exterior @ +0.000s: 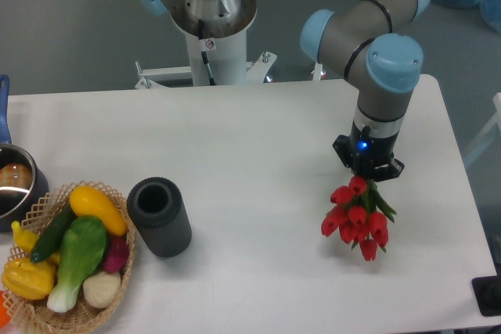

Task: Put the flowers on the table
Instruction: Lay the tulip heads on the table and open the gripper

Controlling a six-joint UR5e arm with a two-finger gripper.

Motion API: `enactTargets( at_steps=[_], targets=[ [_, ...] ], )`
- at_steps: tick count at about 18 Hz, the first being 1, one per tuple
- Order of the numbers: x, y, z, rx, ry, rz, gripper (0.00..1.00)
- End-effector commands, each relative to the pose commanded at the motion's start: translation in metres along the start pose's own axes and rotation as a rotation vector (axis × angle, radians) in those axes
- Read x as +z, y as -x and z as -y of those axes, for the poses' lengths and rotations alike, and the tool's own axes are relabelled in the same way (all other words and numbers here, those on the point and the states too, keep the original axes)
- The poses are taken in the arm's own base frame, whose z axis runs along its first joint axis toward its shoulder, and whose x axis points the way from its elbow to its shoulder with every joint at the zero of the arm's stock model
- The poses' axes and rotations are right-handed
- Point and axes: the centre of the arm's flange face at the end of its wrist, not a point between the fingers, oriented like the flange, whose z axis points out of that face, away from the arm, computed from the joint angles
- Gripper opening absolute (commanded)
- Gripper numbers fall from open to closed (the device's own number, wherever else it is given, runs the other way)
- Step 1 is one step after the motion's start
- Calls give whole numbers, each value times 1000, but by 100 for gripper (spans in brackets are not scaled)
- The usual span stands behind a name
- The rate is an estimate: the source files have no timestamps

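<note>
The flowers (356, 220), a bunch of red tulips with green leaves, hang blossoms-down from my gripper (368, 178) over the right part of the white table (258, 138). The gripper points straight down and is shut on the stems, which are mostly hidden under it. The red heads are near the table top; I cannot tell whether they touch it. The dark vase (160, 217) stands empty, far to the left of the flowers.
A wicker basket (74, 314) with colourful vegetables sits at the front left corner. A metal pot (14, 181) with a blue handle is at the left edge. The arm's base (211, 29) stands behind the table. The right table edge is close to the gripper.
</note>
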Motion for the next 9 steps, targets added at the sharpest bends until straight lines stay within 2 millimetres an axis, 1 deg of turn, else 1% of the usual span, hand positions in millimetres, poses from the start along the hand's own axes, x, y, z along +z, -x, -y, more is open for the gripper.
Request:
enactTargets(
  at_steps=[1, 2, 4, 5, 7, 9],
  targets=[
    [0, 0, 0, -3, 0, 1, 97],
    [-1, 0, 0, -3, -1, 3, 100],
    [-1, 1, -2, -3, -2, 4, 100],
    [-4, 5, -7, -8, -2, 10, 100],
    [-7, 14, -24, -38, -10, 12, 100],
    [-9, 20, -35, -56, -52, 10, 100]
  ],
)
